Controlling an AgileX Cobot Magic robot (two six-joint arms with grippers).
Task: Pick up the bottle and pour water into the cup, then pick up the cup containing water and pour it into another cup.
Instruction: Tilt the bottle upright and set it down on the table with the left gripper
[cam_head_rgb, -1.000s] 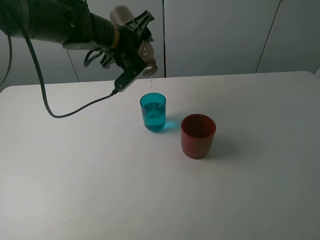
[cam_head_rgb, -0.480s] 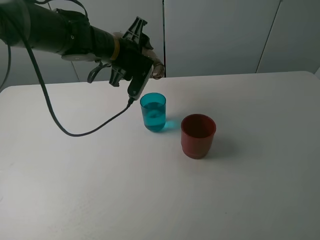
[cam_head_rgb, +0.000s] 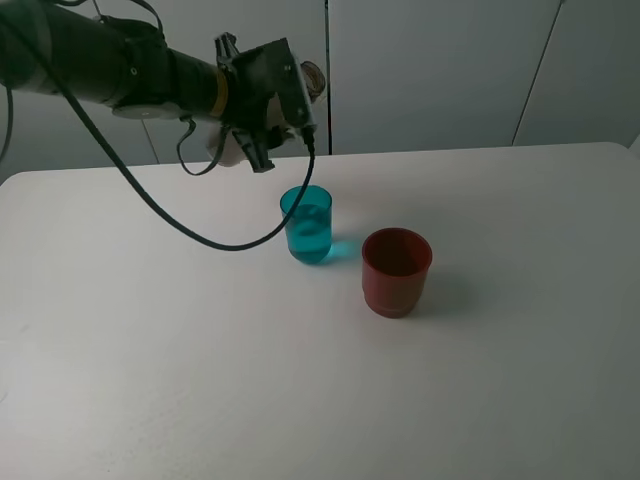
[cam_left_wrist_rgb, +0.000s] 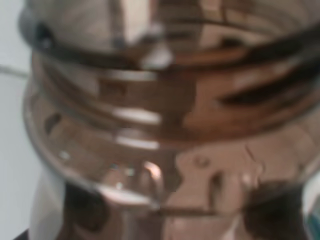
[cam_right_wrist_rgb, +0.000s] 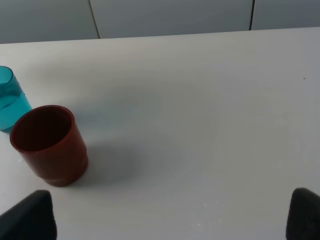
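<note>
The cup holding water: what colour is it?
The cup is translucent teal-blue; the exterior high view shows it best.

The bottle (cam_left_wrist_rgb: 165, 125) fills the left wrist view, blurred and cut off on every side but the left. From above, the left tool (cam_head_rgb: 268, 92) hides all but what seem to be its neck and base end. The right wrist view's edge cuts the cup (cam_right_wrist_rgb: 9, 100) and the right tool's fingertips (cam_right_wrist_rgb: 30, 217).

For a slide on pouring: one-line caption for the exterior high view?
Left gripper holds the bottle raised beside the part-filled teal cup; the red cup stands nearby.
</note>
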